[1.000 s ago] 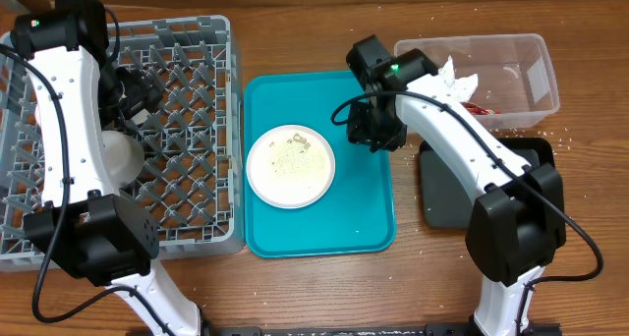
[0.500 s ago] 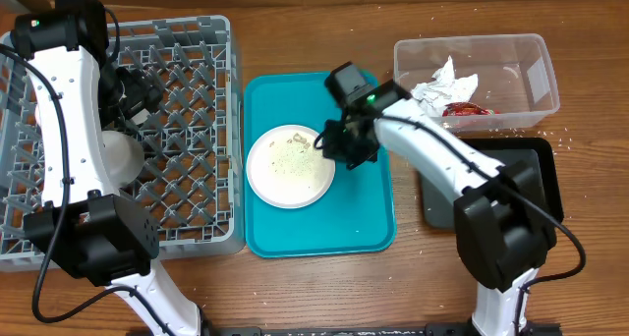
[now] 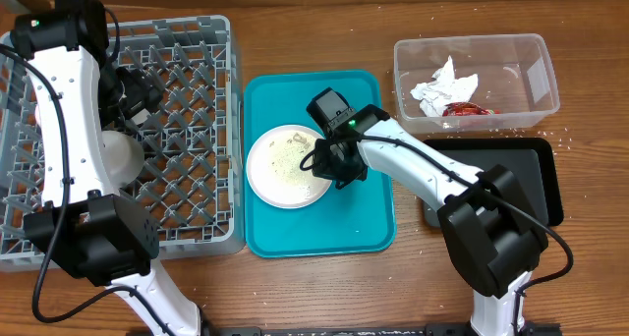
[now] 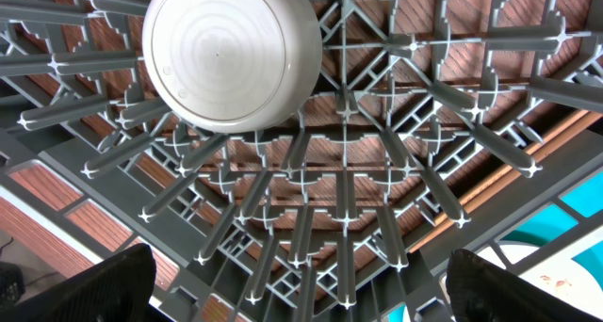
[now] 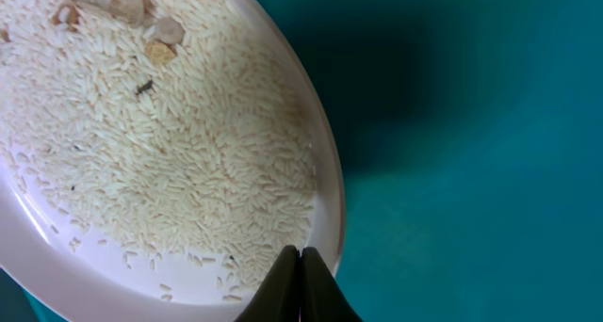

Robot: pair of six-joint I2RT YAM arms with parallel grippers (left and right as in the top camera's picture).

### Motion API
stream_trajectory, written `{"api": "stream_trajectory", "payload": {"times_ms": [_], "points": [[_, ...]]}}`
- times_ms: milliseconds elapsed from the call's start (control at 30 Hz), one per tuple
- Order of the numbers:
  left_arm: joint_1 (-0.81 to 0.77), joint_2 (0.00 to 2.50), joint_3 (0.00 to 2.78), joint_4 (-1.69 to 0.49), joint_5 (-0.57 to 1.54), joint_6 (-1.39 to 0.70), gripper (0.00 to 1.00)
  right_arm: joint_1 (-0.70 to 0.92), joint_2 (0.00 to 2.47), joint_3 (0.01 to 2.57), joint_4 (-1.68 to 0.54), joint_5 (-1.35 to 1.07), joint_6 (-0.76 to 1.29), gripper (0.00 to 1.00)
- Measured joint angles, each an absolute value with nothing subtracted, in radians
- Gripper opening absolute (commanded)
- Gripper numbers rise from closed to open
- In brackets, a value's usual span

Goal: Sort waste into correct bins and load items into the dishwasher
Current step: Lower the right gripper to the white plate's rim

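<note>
A round white plate (image 3: 290, 166) with loose rice grains (image 5: 170, 143) lies on the teal tray (image 3: 364, 218). My right gripper (image 3: 329, 169) hangs low over the plate's right rim (image 5: 330, 200), shut, its two black fingertips (image 5: 300, 258) pressed together with nothing between them. The clear tub (image 3: 536, 56) at the back right holds a crumpled white napkin (image 3: 442, 84) and a red wrapper (image 3: 464, 110). My left gripper (image 4: 301, 265) stands wide open over the grey dish rack (image 3: 187, 198). An upturned white bowl (image 4: 231, 54) rests in that rack.
The black tray (image 3: 511, 179) sits in front of the clear tub, partly under my right arm. Stray rice grains dot the wood around both bins. The rack's upright tines (image 4: 349, 200) stand below the left fingers.
My right gripper has swung left from beside the clear tub to the plate's right rim and has shut. The left arm has not moved.
</note>
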State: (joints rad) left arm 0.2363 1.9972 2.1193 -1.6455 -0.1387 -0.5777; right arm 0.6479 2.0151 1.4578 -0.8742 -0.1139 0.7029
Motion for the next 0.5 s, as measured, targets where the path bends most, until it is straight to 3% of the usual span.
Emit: {"api": "stream_trajectory", "payload": {"times_ms": [500], "points": [[0.236,1.997,2.119,-1.645,-0.139,-0.578,1.00,0.638,2.015,1.419,-0.953,-0.028,0.771,0.04]]}}
